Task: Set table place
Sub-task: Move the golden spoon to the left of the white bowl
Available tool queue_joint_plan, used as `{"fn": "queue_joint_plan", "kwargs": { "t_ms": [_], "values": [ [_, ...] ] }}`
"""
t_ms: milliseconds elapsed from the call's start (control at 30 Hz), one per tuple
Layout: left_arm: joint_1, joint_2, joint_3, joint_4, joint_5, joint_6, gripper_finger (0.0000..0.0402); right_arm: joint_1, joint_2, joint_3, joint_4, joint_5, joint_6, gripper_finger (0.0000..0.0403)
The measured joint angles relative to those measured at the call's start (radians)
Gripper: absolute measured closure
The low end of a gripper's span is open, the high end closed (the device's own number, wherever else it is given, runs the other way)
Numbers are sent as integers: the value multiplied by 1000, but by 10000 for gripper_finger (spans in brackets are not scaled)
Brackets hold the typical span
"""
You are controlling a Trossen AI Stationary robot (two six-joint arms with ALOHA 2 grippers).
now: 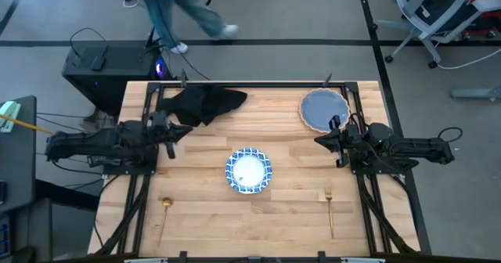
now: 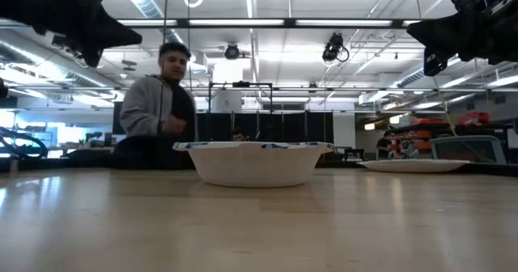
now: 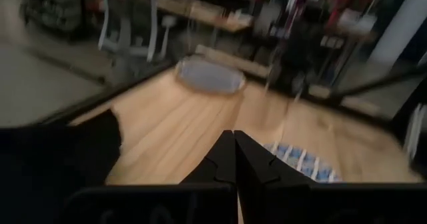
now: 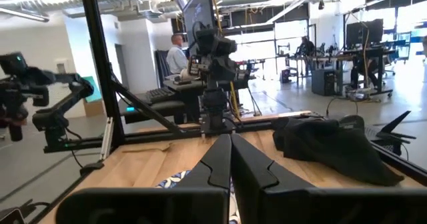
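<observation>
Both grippers—left (image 1: 169, 134), right (image 1: 335, 142)—hover pressed together, empty; the black napkin (image 1: 205, 102) (soft, limp) likely wants an edge pinch.

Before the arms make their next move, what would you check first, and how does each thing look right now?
1. Both hands free: ok. The left hand and right hand are shut on nothing, raised above the table.
2. Napkin reachable: ok. The black napkin lies crumpled at the far edge, near the left arm.
3. Plate clear: ok. The blue-grey plate sits at the far right corner with nothing on it.
4. Patterned dish in place: ok. The dish stands upright mid-table.
5. Cutlery found: ok. The spoon lies near left, the fork near right.
6. People clear: cannot tell. A person is close behind the table.
</observation>
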Motion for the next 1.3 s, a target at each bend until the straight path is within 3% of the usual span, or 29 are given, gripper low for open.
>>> {"fn": "queue_joint_plan", "kwargs": {
  "t_ms": [200, 567, 867, 1300],
  "values": [
    [0, 197, 271, -333, 18, -79, 401, 0, 0, 0, 0, 0, -1, 389],
    [-71, 542, 636, -828, 263, -340, 401, 0, 0, 0, 0, 0, -2, 389],
    [-231, 666, 689, -919, 485, -659, 401, 0, 0, 0, -1, 0, -2, 389],
    [-493, 784, 688, -966, 573, -1169, 399, 0, 0, 0, -1, -1, -2, 389]
  ]
}}
